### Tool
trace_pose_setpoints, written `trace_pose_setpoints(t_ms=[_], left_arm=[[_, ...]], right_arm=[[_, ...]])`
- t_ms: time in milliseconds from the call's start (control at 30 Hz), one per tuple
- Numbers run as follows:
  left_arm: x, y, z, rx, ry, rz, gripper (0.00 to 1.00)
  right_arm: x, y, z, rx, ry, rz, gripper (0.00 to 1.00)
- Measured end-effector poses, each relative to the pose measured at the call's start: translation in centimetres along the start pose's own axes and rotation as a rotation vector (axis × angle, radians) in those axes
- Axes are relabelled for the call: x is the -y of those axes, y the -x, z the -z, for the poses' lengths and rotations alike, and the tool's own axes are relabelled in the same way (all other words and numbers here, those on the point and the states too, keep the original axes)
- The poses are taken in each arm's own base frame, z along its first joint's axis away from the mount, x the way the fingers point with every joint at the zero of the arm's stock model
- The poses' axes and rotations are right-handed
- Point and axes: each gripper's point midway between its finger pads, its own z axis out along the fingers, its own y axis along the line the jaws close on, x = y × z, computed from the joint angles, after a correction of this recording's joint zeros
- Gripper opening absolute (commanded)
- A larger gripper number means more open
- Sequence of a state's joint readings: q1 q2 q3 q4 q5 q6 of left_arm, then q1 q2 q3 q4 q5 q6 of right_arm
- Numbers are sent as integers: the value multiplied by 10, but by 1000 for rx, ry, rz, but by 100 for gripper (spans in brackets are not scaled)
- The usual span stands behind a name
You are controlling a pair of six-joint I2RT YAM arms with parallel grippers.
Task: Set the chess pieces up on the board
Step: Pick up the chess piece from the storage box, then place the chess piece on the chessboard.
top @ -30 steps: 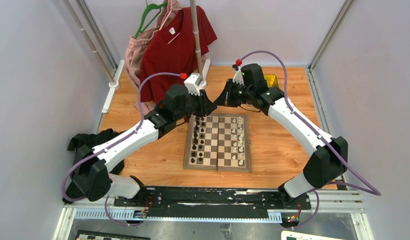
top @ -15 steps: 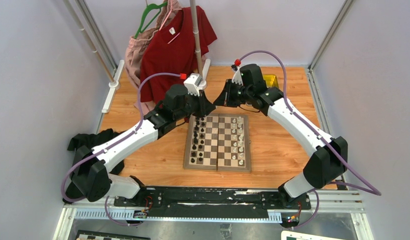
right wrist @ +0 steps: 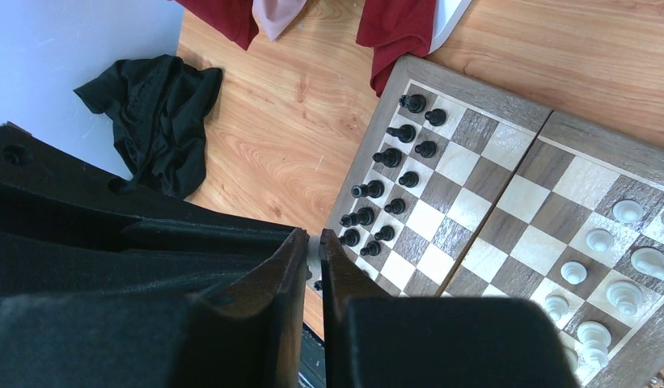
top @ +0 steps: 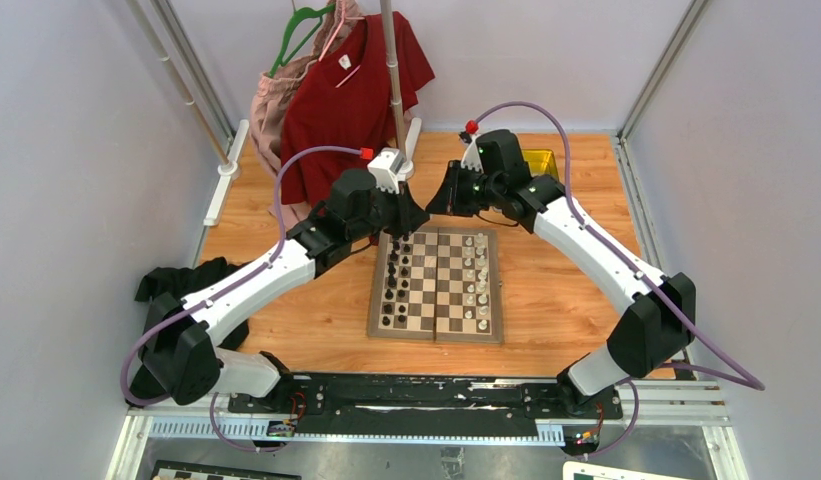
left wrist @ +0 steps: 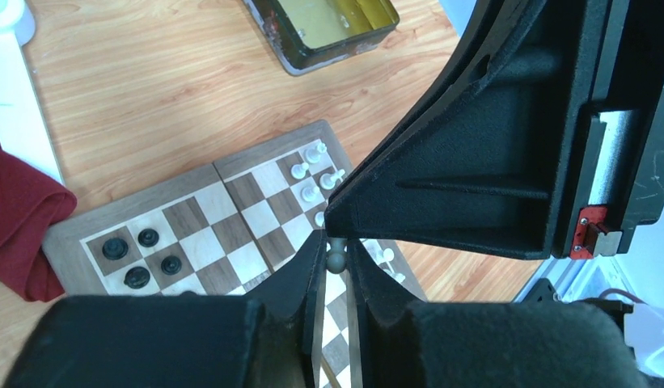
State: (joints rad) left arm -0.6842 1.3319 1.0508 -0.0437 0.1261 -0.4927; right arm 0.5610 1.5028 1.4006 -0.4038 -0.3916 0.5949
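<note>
Left wrist view: a pawn (left wrist: 336,260) is pinched upright in the left gripper (left wrist: 335,245) over the board (left wrist: 200,246) — white pieces (left wrist: 310,192) stand just ahead; the right gripper (right wrist: 313,260) is closed on the pawn too.

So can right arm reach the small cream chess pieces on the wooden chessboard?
Likely yes: right gripper hangs by the chessboard's far edge; cream pieces lie uncovered, left gripper clear of them.
</note>
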Motion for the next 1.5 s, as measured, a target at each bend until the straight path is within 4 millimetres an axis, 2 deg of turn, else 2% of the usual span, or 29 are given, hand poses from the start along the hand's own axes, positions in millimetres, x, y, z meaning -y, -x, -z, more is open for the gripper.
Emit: trace_pose_setpoints(t_ms=[100,333,467,567,633,733,900,1067,1367,1500], left_arm=[[0,1,2,-13,7,-10,0],[4,13,5,-25,15,-55,0],[5,12,3,-83,18,-95,0],[6,5,-1,-143,12,-137,0],[7,-10,-4,-214,10,-183,0],[17,-39,-7,-327,-6,-272,0],[54,-104,-2,-543,-76,-500,0],[63,-147,16,-684,-82,-664,0],[70,-169,33,-736,-69,-776,0],[80,-182,36,-757,-95,-814,0]], right_arm=[[0,0,1,0,-12,12,25],[-1,15,6,49,-39,37,28],[15,25,11,88,-104,54,28],[44,43,19,144,-193,48,28],[67,55,26,187,-270,42,27],[106,66,34,237,-395,29,27],[174,71,33,258,-588,-8,27],[221,71,30,250,-703,-51,26],[300,81,48,286,-841,-157,26],[321,85,52,287,-873,-183,26]])
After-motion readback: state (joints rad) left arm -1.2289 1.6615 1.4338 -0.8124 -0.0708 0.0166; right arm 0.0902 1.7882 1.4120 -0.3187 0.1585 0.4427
